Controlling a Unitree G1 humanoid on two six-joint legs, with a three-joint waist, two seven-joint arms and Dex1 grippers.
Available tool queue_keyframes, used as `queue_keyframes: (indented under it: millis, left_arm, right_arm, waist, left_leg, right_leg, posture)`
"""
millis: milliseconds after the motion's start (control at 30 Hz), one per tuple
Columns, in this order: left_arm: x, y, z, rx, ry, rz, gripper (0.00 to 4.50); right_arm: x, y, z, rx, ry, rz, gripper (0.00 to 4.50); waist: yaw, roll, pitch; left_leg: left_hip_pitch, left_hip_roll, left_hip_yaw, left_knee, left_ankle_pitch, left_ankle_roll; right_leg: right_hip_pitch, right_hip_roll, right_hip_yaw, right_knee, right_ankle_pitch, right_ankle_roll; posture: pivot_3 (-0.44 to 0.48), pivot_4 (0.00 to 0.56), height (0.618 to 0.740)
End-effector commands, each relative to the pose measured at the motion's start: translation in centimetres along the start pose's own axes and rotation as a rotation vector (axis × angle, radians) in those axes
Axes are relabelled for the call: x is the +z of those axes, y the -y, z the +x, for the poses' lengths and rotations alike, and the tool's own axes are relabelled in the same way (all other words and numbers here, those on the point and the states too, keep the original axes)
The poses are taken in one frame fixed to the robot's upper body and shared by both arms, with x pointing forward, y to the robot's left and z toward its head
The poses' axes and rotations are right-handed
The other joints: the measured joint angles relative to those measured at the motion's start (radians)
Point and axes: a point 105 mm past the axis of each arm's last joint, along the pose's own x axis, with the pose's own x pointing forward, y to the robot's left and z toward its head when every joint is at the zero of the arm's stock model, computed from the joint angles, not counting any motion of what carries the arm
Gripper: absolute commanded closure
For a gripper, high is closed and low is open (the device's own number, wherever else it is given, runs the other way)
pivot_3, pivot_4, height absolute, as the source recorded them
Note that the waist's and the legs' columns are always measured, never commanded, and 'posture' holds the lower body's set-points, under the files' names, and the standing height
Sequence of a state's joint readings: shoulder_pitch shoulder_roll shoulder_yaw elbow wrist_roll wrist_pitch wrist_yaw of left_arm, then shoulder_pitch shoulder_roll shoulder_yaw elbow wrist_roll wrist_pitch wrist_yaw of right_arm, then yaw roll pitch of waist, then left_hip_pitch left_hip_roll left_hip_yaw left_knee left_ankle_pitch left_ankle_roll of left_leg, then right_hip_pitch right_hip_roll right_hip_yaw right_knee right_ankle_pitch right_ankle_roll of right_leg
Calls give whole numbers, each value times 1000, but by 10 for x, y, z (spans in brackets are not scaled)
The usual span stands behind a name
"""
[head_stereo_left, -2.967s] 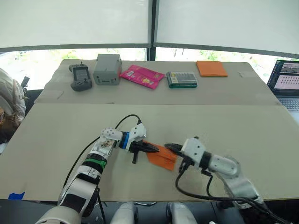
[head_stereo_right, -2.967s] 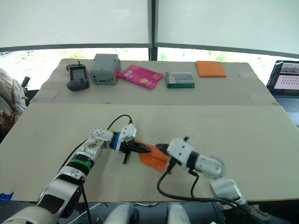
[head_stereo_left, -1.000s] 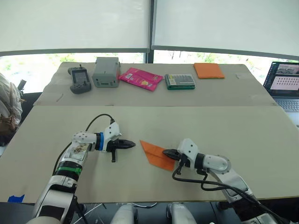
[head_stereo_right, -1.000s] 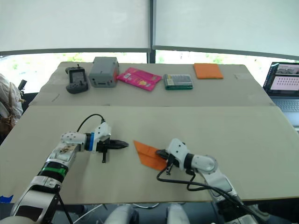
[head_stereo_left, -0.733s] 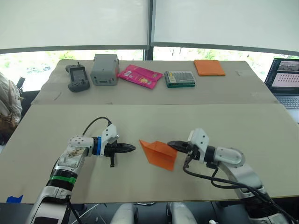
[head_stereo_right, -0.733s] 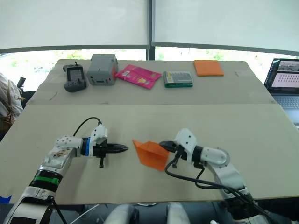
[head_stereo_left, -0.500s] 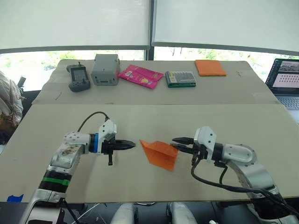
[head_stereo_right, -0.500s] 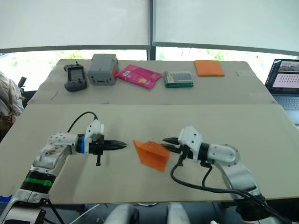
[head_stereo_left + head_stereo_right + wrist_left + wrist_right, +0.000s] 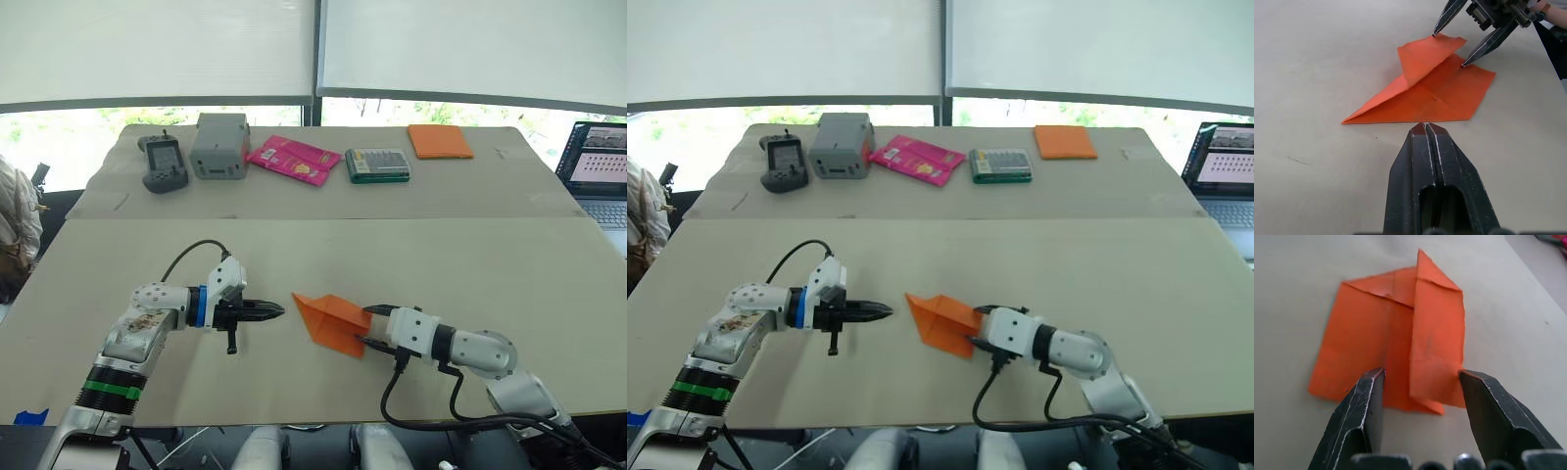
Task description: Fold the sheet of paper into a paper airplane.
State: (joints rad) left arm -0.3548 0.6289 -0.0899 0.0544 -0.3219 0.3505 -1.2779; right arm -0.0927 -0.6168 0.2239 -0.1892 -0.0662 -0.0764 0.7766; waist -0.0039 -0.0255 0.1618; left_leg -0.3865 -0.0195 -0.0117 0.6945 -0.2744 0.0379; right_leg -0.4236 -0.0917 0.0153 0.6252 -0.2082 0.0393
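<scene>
The paper airplane [image 9: 331,319] lay on the near half of the table [image 9: 509,274], roughly at the centre between the two arms. Its pointed nose faced left and slightly far, toward the left gripper [image 9: 277,310], and its wide tail end faced right and near, so the long axis ran from far-left to near-right. One layered flap [image 9: 1430,53] stood raised off the table along the central crease, while the other wing lay flat. The left gripper hovered just to the left of the nose, apart from the paper, its two black fingers pressed together with nothing between them, the tips aimed at the airplane. The right gripper [image 9: 1420,377] stood at the tail end with its fingers spread wide, one fingertip [image 9: 1374,377] resting on or just above the flat wing and the other at the edge of the raised flap; no grip on the paper was established. Along the far edge of the table stood a handheld controller [image 9: 164,163], a grey box [image 9: 221,145], a pink packet [image 9: 292,160], a green case [image 9: 379,164] and an orange pad [image 9: 440,141]. A laptop [image 9: 599,166] sat at the far right.
</scene>
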Motion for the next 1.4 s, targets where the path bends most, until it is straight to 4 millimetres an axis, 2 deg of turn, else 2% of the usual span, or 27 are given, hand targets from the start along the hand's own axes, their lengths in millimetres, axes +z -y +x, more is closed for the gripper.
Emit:
queue_keyframes:
  millis: [33,167,200,267,467,567,833,1067,1267,1400]
  left_arm:
    - [14,-3,0,3,37,34,4500]
    - [12,-5,-1,12,36,31,4500]
    - [11,-6,-2,17,36,29,4500]
    - [9,-7,-4,25,36,25,4500]
    - [6,-9,-13,45,52,2,4500]
    - [13,-5,-22,38,104,-36,4500]
    - [16,18,-36,-55,114,-150,4500]
    - [-1,47,-33,-136,37,-237,4500]
    - [-12,61,-27,-178,-16,-259,4500]
    - [-12,68,-21,-216,-19,-263,4500]
  right_arm:
    - [10,13,-1,-50,41,-79,3051]
    - [15,17,-2,-57,78,-93,4427]
    - [17,17,-1,-54,89,-93,4468]
    - [21,18,-1,-41,114,-73,4468]
    - [38,36,-8,15,219,220,4468]
    - [36,31,-17,227,225,640,4468]
    - [36,27,-25,548,163,1020,4468]
    - [13,13,-6,660,-31,1056,4468]
    - [7,7,0,713,-101,1043,4468]
    - [3,10,2,713,-115,1042,4468]
  waist:
    - [0,0,0]
    - [0,0,0]
    - [-1,0,0]
    - [-1,0,0]
    - [-4,0,0]
    - [-5,0,0]
    - [-7,1,1]
    - [-10,1,2]
    - [-6,1,2]
    - [-8,1,2]
  left_leg:
    - [0,0,0,0,0,0]
    - [0,0,0,0,0,0]
    - [0,0,0,0,0,0]
    - [0,0,0,0,0,0]
    - [0,1,0,0,0,0]
    - [0,1,-1,0,0,0]
    - [-1,1,-2,0,0,0]
    - [-1,1,-1,-1,0,0]
    - [-1,1,-1,0,0,0]
    - [0,1,-1,0,0,0]
  right_leg:
    - [0,0,0,0,0,0]
    - [0,0,0,0,0,0]
    - [0,0,0,0,0,0]
    - [0,0,0,0,0,0]
    - [0,0,0,0,0,0]
    - [0,-1,0,0,0,0]
    - [0,-1,-1,0,0,-1]
    - [-1,-1,-1,0,0,-1]
    - [-1,-1,-1,0,0,-1]
    - [-1,-1,-1,0,0,-1]
  posture:
    - [0,150,740]
    - [0,150,740]
    - [0,150,740]
    - [0,150,740]
    - [0,150,740]
    - [0,150,740]
    - [0,150,740]
    - [0,150,740]
    - [0,150,740]
    - [0,150,740]
